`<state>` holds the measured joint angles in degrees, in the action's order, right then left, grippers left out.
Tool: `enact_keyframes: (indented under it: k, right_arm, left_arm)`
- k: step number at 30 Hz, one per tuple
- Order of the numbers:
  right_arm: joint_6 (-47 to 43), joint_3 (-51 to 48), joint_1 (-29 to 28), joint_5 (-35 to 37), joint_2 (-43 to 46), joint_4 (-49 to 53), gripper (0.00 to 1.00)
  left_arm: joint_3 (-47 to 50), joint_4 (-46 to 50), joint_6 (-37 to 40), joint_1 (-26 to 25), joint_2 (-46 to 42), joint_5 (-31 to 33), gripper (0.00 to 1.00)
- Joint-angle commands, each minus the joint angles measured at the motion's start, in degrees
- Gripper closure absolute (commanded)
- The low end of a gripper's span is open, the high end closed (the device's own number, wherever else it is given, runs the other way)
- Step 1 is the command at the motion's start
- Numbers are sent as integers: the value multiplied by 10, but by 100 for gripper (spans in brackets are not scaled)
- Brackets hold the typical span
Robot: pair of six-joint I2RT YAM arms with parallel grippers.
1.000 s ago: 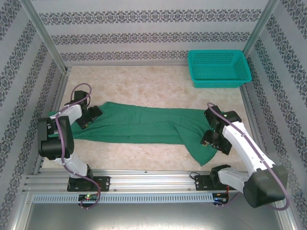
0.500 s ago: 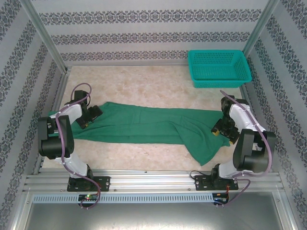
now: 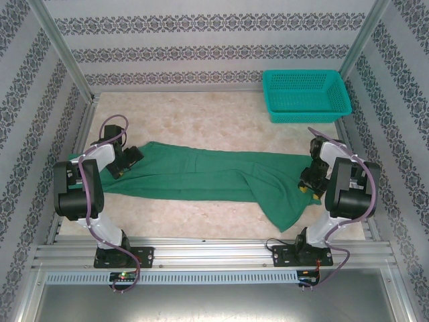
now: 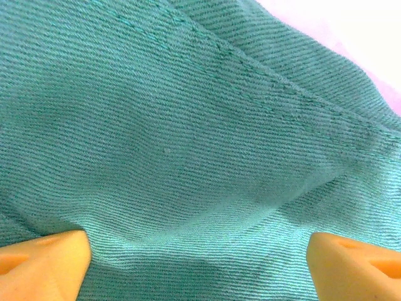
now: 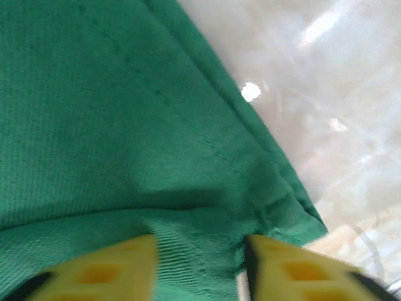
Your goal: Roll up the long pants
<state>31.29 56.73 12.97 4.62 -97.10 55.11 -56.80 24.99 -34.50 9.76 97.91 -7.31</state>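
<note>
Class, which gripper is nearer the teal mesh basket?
Right. The right gripper is at the long pants' end nearest the mesh basket; the left gripper is at their opposite end.

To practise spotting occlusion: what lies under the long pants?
The pale table shows all around the long pants; whatever lies directly beneath the fabric is covered and cannot be seen.
</note>
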Motion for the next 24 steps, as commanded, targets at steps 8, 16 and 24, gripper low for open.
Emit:
enact_keyframes:
  k: [8, 16, 24]
  right_arm:
    - [-7, 92, 2, 62, 98, 68, 100]
    - [-42, 223, 56, 101, 137, 104, 100]
    - [-35, 231, 95, 47, 17, 58, 100]
  left_arm:
    - [10, -2, 12, -3, 7, -2, 10]
    - [23, -11, -2, 3, 2, 3, 10]
    - [25, 0, 6, 8, -6, 13, 10]
